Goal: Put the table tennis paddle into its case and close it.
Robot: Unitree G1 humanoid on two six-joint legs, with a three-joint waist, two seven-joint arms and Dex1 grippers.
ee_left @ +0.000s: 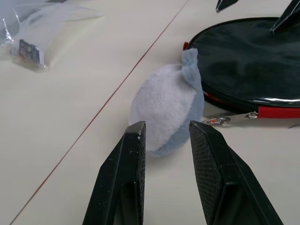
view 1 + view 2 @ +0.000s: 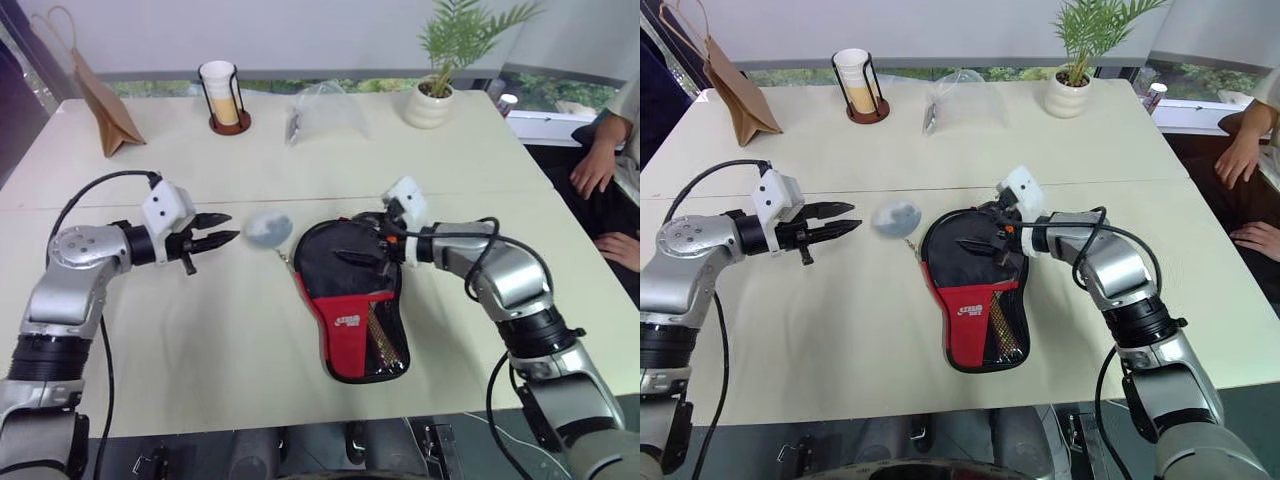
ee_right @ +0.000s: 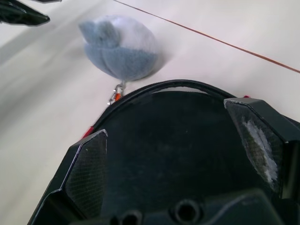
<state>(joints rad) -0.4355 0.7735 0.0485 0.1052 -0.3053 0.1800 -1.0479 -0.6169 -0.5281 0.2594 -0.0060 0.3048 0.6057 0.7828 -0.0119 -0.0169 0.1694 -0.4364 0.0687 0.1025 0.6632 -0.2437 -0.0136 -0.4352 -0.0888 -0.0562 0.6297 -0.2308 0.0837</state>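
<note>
**Right gripper spread over the case head; left gripper narrow, empty, aimed at plush ball**

Right gripper [image 2: 368, 243]: fingers spread wide, nothing between them, poised over the round head of the case [image 2: 350, 297], pointing across it toward the robot's left. In the right wrist view, both finger pads [image 3: 86, 174] frame the black fabric with the zip edge arcing beyond; contact with the fabric cannot be told.

Left gripper [image 2: 215, 230]: fingers a narrow gap apart, holding nothing, roughly level above the table [image 2: 200, 330], tips aimed at the small blue-and-white plush ball and just short of it. In the left wrist view, plush ball seen through the gap between the two fingers [image 1: 213, 159], not touched.

Case: flat on the table between the two arms, round black head away from the robot, red panel with white logo and clear window toward the robot. Through the window, something tan; paddle inside cannot be confirmed. Plush ball just beside the case's head on the robot's left, a small metal clasp [image 1: 220, 121] lying between them.

Far edge of the table: brown paper bag [image 2: 105, 110], cup in a wire holder [image 2: 222, 95], clear plastic bag [image 2: 322, 112], potted plant [image 2: 440, 70]. A person's hands [image 2: 595, 170] beyond the table's right edge.
</note>
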